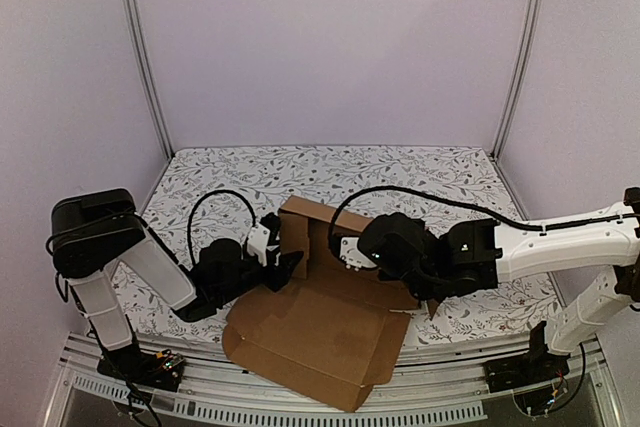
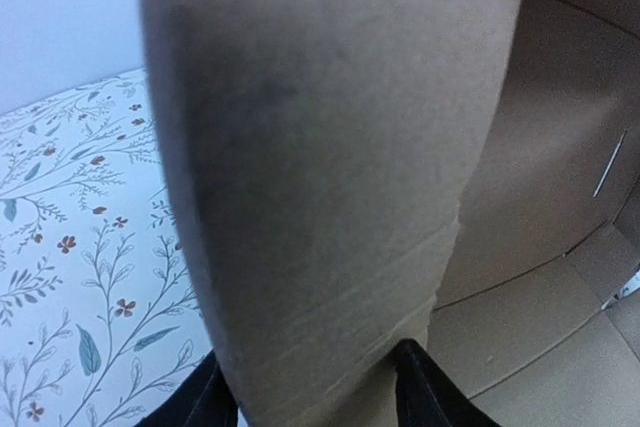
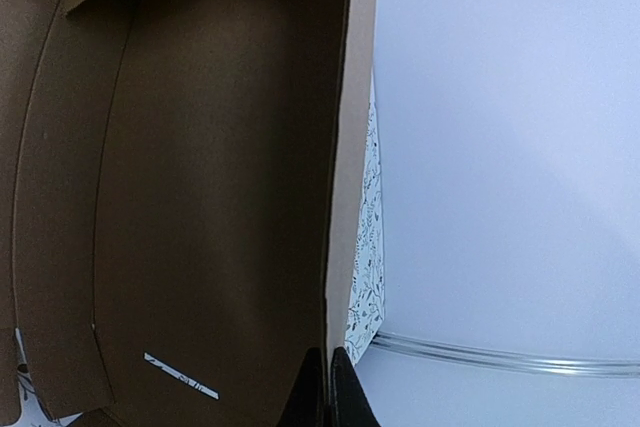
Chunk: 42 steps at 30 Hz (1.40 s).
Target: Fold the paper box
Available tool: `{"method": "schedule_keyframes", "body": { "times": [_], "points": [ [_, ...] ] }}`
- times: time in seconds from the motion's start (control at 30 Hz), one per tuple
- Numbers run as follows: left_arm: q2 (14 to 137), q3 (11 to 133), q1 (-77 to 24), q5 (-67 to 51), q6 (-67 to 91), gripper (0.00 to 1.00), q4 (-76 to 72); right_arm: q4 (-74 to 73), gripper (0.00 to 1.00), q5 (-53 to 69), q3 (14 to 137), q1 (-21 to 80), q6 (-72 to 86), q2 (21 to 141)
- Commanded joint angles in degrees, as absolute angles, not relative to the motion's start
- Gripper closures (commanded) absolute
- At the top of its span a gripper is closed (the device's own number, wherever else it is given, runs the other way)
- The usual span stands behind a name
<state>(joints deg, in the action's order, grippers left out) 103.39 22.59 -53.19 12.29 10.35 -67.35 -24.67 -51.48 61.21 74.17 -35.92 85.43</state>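
Jaws, left: your left gripper (image 2: 315,387) sits roughly half open with a brown flap filling the gap between its fingers (image 2: 205,402). No way to tell if it's actually squeezing.
Jaws, right: your right gripper (image 3: 322,387) is closed tight, tips right at a standing wall's top edge (image 3: 345,147). Can't tell if it has nipped anything.
Box: the paper box (image 1: 320,332) lies mid-table on the floral cloth (image 1: 430,177). It's mostly flat, with the back panel (image 1: 305,217) raised and the near flap hanging over the front rail (image 1: 300,409).
Key relation: the long axis runs near-to-far, and the left-side flap rises straight up out of your left jaws.
Nearer arm: both are on it, left at the left wall and right at the back.
In the way: I'd guess only the arms themselves, crowding the same corner.
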Motion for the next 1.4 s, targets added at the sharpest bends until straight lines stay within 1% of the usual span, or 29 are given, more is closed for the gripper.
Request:
{"method": "schedule_keyframes", "body": {
  "times": [0.0, 0.17, 0.33, 0.47, 0.6, 0.83, 0.93, 0.97, 1.0, 1.1, 1.17, 1.2, 1.3, 1.37],
  "points": [
    [103.19, 22.17, -54.06, 9.89, 12.05, 0.46, -65.45, -25.19, 1.0, -45.09, 60.57, 73.54, -33.18, 85.42],
    [105.76, 21.18, -54.05, 10.31, 11.81, 0.41, -69.49, -25.83, 1.0, -44.93, 61.47, 72.54, -33.07, 85.5],
    [107.84, 20.5, -54.05, 11.54, 11.07, 0.41, -72.77, -26.32, 1.0, -44.59, 61.59, 71.69, -33.31, 85.31],
    [108.15, 20.31, -53.8, 12.62, 9.75, 0.41, -73.3, -26.42, 1.0, -44.14, 61.58, 71.47, -33.24, 84.87],
    [109.56, 20.83, -52.41, 11.31, 9.83, 0.43, -73.83, -26.75, 1.0, -43.86, 61.81, 71.53, -33.22, 84.9],
    [113.63, 24.13, -51.94, 9.54, 9.68, 0.44, -75.21, -27.22, 1.0, -43.91, 62.79, 71.47, -32.93, 84.57],
    [114.23, 25.53, -51.94, 9.37, 9.16, 0.47, -75.23, -27.48, 1.0, -43.86, 62.99, 71.54, -32.72, 84.54],
    [114.25, 25.89, -51.9, 9.36, 8.92, 0.48, -75.17, -27.51, 1.0, -43.81, 63.03, 71.51, -32.62, 84.62],
    [114.26, 26.2, -51.86, 9.41, 8.7, 0.52, -75.07, -27.63, 1.0, -43.84, 63.04, 71.54, -32.57, 84.68],
    [114.26, 26.62, -51.78, 9.77, 8.19, 0.75, -74.97, -27.67, 1.0, -43.77, 63.16, 71.52, -32.28, 84.88],
    [114.3, 26.72, -51.77, 10.04, 8.09, 0.85, -75.06, -27.62, 1.0, -43.73, 63.25, 71.54, -32.19, 85.03],
    [114.17, 26.68, -51.72, 10.08, 8.16, 0.87, -75.06, -27.6, 1.0, -43.67, 63.24, 71.54, -32.09, 85.14],
    [113.96, 26.76, -51.68, 9.93, 8.18, 0.9, -74.99, -27.62, 1.0, -43.62, 63.29, 71.49, -31.87, 85.25],
    [113.71, 26.78, -51.68, 9.78, 8.21, 0.94, -74.93, -27.71, 1.0, -43.6, 63.31, 71.53, -31.82, 85.25]
  ]
}}
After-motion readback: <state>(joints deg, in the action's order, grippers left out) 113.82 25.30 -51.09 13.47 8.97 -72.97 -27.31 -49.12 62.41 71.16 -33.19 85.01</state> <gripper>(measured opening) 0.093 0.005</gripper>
